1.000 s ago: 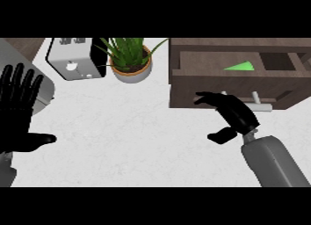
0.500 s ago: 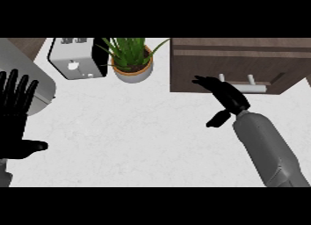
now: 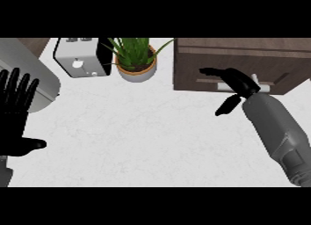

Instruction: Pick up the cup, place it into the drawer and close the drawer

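Right hand (image 3: 233,81) now seemingly against drawer (image 3: 249,66)

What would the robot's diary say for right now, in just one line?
drawer: shut | right hand: open, at drawer front by handle | left hand: open, resting at left edge | cup: not visible

The left hand (image 3: 12,118) is resting at the left edge of the head view, its back facing the camera, its fingers (image 3: 15,88) pointing straight up and slightly spread, the thumb (image 3: 30,144) jutting out sideways toward the right. Only a short grey stub of its forearm is showing beneath it. The right forearm (image 3: 278,132) is coming in from the lower right corner and slanting up and leftward (a long grey span). The right hand (image 3: 233,83) is bending at the wrist, its fingers (image 3: 213,71) reaching leftward, its thumb (image 3: 224,105) hanging down.
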Motion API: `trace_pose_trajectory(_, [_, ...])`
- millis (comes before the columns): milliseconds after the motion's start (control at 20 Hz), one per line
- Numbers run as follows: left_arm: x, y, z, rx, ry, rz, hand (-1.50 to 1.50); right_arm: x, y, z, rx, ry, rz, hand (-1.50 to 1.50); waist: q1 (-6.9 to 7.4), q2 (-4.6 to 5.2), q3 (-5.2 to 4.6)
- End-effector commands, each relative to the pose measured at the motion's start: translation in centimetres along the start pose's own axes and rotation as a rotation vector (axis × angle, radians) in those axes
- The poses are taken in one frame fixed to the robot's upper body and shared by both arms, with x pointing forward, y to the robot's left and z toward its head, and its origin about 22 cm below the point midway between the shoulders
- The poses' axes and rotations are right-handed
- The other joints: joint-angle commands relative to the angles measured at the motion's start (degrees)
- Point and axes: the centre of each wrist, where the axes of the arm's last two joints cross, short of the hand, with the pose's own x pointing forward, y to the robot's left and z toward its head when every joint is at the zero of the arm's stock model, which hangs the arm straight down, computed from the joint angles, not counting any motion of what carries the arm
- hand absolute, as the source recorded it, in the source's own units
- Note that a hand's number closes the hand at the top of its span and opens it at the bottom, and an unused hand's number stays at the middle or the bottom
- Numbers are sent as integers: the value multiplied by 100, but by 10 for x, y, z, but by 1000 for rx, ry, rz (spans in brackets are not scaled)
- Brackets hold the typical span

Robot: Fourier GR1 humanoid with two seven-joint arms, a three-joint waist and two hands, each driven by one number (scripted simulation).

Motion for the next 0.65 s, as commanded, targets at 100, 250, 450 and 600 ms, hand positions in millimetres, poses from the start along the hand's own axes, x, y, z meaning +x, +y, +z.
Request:
trace_pose_trajectory(100, [-10,-3,2,-24,5,3,-150,0,-35,-7,-35,105,-5,-150,148,177,30])
trace_pose_trajectory(250, [-7,-15,-5,-41,-2,5,-150,-26,-40,21,-42,112,8,-150,160,187,41])
trace_pose_trajectory(450, [-12,-6,10,-54,0,-18,-150,-16,-46,9,-47,120,-18,-150,292,202,37])
trace_pose_trajectory(600, [-2,-6,-13,-40,-18,-25,-150,-13,-36,5,-42,119,1,-150,256,241,41])
